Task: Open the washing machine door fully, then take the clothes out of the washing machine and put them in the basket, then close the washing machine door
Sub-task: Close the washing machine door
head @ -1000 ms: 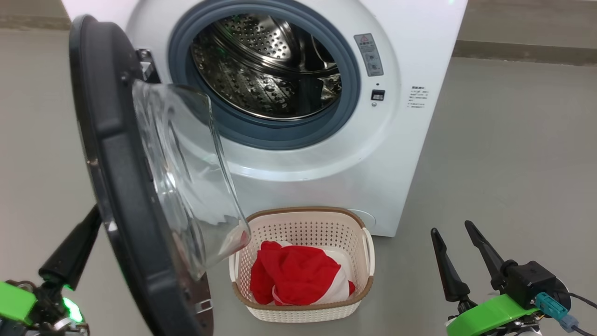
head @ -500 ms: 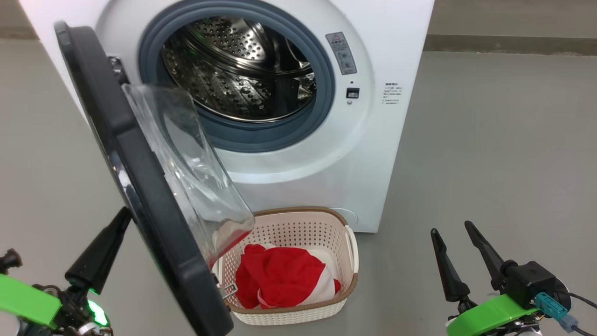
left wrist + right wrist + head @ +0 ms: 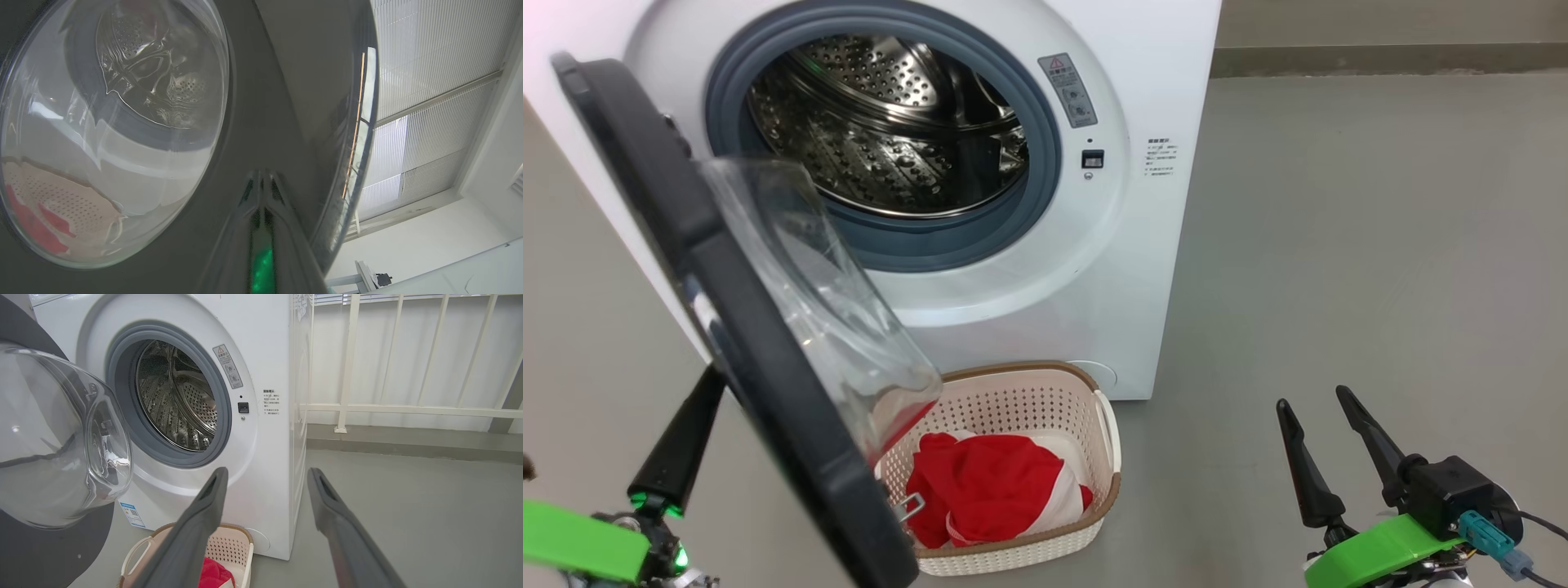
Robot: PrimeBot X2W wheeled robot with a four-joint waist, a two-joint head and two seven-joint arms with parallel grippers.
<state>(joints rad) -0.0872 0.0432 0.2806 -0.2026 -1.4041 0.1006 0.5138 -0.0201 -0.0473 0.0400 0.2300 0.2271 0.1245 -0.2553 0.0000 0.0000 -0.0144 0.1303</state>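
Note:
The washing machine stands with its steel drum bare. The washing machine door hangs partly open from the left, its glass bowl over the left end of the basket. Red and white clothes lie in that basket. My left gripper is shut behind the door, its tips against the door's black outer rim. At the lower right my right gripper stands open and empty; in the right wrist view it points at the machine's front above the basket.
Grey floor stretches to the right of the machine. A white railing and a low kerb run behind that floor. Through the door glass the basket and the drum show distorted.
The head camera has turned, so the machine and basket have shifted left in the picture. Against the basket, the door's lower edge has swung right. My left gripper stays behind the door; the right arm is still.

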